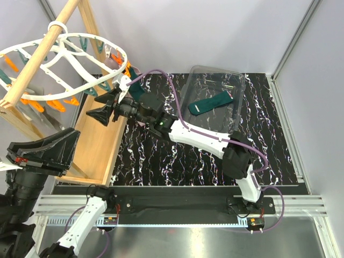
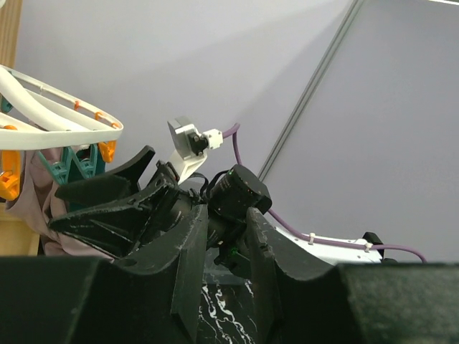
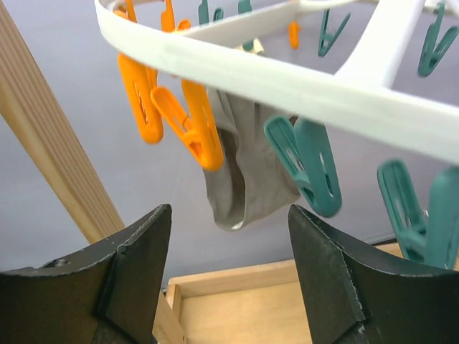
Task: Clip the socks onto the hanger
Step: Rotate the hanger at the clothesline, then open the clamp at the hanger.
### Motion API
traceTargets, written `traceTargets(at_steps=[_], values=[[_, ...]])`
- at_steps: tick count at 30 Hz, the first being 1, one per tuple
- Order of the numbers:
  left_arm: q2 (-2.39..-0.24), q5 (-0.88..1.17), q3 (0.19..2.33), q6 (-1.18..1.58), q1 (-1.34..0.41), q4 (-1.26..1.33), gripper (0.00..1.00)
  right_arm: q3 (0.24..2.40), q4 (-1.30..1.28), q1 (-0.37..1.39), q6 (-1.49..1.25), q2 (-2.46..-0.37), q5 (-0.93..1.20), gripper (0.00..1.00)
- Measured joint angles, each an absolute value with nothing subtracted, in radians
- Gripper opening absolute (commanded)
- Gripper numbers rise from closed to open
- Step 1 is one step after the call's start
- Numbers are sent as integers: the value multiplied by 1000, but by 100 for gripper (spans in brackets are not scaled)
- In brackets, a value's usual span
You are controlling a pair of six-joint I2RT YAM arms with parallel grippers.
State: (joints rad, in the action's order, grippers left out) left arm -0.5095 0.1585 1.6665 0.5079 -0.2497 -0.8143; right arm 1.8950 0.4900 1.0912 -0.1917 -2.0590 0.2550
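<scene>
1. One of the socks [image 1: 210, 102] was dark teal-green with a pale band across its cuff. It lay flat inside a clear plastic tray [image 1: 240, 86], at about 1 o'clock from the middle of the black marbled mat [image 1: 161, 161] in the top view.
2. Its long axis ran from 8 o'clock to 2 o'clock, with the cuff at the 8 o'clock end and the toe toward 2 o'clock.
3. The hanger [image 3: 287, 82], a white oval with curved struts, hung on a wooden pole [image 1: 43, 54] at 10 o'clock. An orange peg [image 3: 193, 125], a teal peg [image 3: 312, 168] and a grey-mauve cloth [image 3: 244, 186] dangled from it.
4. The right gripper [image 3: 228, 236] sat just under the hanger's rim and well apart from the tray. Its jaws were spread wide and held nothing.
5. The left gripper [image 2: 226, 215] stood at 8 o'clock, with its jaws partly apart and nothing between them.
6. A dark teal shape [image 1: 135, 90] showed beside the rim, mostly hidden by the right arm. Whether it was the other sock could not be told.
</scene>
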Motion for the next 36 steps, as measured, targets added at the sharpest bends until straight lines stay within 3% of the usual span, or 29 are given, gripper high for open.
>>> traceTargets(at_steps=[12,21,36], values=[[-505,162,1639,517,-250,-809,33,1955,466,1081,-139,-2083,225,70],[-505,170,1620,517,-250,-792,32,1832,494,1066,-66,-2077,250,75],[-504,176,1590,517,-250,-787,32,1861,504,1051,19,-2077,345,77]])
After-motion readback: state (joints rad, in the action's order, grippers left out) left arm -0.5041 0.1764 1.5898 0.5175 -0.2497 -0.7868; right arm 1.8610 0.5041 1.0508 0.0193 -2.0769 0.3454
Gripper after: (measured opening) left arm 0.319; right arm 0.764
